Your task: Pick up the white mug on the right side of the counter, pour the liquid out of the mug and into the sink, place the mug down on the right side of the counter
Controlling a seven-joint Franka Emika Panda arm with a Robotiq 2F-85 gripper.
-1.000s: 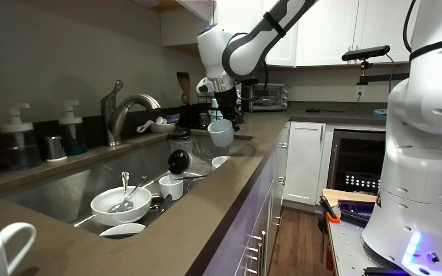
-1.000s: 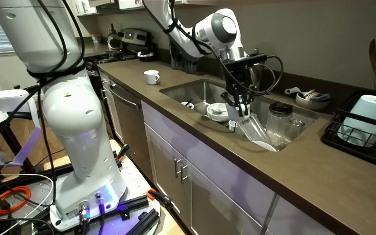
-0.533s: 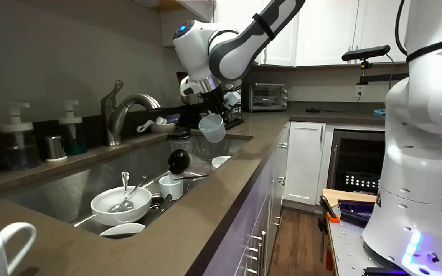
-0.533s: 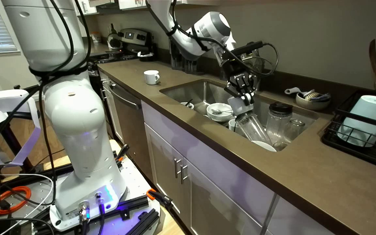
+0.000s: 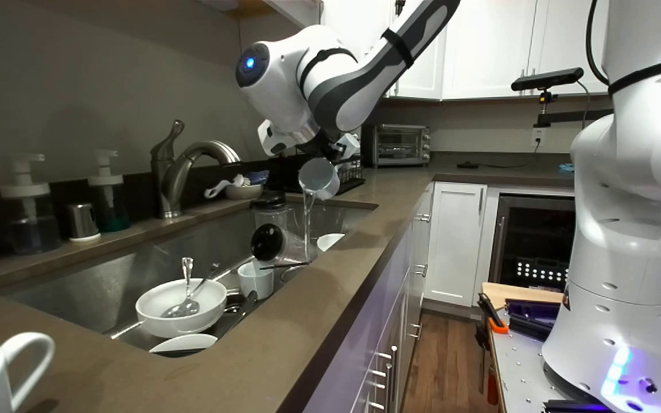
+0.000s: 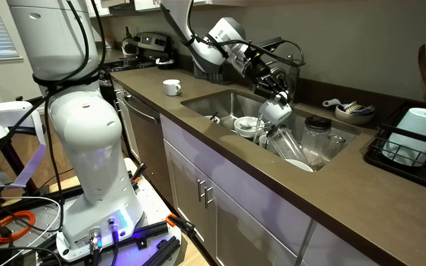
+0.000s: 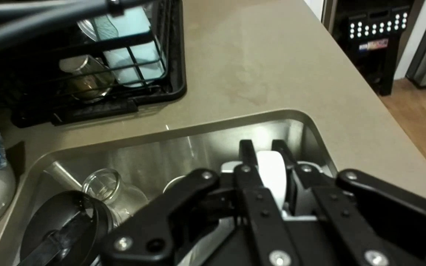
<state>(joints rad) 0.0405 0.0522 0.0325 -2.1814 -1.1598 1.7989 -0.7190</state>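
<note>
Tipped further over than in the earlier frame, the white mug (image 6: 275,111) now sheds a thin, clear stream of liquid (image 5: 308,206) into the sink (image 5: 89,298); the gripper (image 7: 266,159) has turned with it. The gripper is clenched on the mug's handle. The mug hangs above the sink, at about two o'clock of it in an exterior view.

Containers, with the sink as dial in an exterior view:
Nine o'clock: white bowl (image 6: 246,133), holding utensils (image 5: 187,272).
Four o'clock: upright jar (image 6: 314,142), black-lidded; tilted jar (image 6: 286,146), black at its upper end; drinking glass (image 6: 334,147) just beside the upright one.
Ten o'clock, on the bench (image 6: 346,192): loop-handled mug (image 6: 170,88), contents not determinable.
Between two and three: small bowl (image 6: 351,118), holding a brush (image 6: 354,109).
Three o'clock: dish rack (image 6: 394,167), holding a pale blue cup (image 6: 418,123), bottom up.

Condition of the white mug: plain, smooth-walled, steeply tilted. Its round mouth faces the camera in an exterior view, liquid leaving the lip at about seven o'clock.
</note>
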